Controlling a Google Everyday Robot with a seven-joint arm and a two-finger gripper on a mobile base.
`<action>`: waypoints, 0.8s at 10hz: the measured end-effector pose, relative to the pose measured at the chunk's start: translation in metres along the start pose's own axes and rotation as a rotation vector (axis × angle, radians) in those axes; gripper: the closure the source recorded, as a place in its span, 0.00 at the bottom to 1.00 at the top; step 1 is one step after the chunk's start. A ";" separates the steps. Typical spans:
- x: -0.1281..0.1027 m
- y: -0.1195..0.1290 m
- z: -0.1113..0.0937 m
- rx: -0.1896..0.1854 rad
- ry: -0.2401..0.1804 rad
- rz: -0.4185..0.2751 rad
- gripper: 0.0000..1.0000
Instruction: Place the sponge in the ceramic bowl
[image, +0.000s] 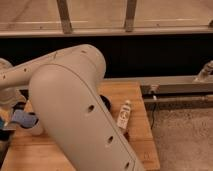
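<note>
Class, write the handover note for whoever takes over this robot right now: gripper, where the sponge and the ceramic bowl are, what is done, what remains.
Gripper: at the far left of the wooden table, right at the sponge; a grip on it cannot be confirmed.
Sponge: light blue, in the mouth of the white cup, not in the bowl.
Ceramic bowl: dark, mid-table, mostly hidden behind the arm's elbow; a white bottle is on its right in the view.
Done: gripper is at the sponge.
Left: make sure of the grip, carry the sponge to the bowl, release.
</note>
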 end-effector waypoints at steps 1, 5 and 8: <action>0.002 -0.005 0.007 -0.006 0.000 0.005 0.33; 0.011 -0.003 0.036 -0.070 0.026 0.029 0.33; 0.020 -0.003 0.034 -0.082 0.016 0.038 0.51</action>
